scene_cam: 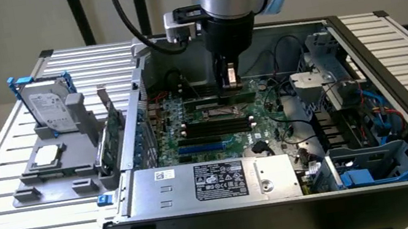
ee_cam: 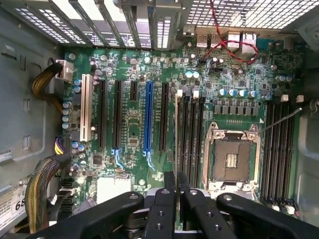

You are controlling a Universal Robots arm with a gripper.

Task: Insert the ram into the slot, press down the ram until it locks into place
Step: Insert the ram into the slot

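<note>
My gripper (scene_cam: 229,81) reaches down into the open computer case, shut on the ram (scene_cam: 213,96), a thin green stick held level above the motherboard. The wrist view has the ram (ee_cam: 177,124) edge-on as a thin line between the black fingers (ee_cam: 164,199), with the gripper (ee_cam: 177,181) closed around it. It runs along the bank of black slots (ee_cam: 192,139) beside the CPU socket, over the outermost slot on the side away from the socket. That bank of slots (scene_cam: 215,129) lies mid-board. I cannot tell whether the ram touches the slot.
The empty CPU socket (ee_cam: 232,159) and a second slot bank (ee_cam: 279,149) lie beyond. A blue slot (ee_cam: 148,117), cable bundles (ee_cam: 42,84) and a red wire (ee_cam: 229,45) are nearby. Outside the case stand a hard drive (scene_cam: 49,109), a green card (scene_cam: 112,136) and a grey fixture (scene_cam: 52,171).
</note>
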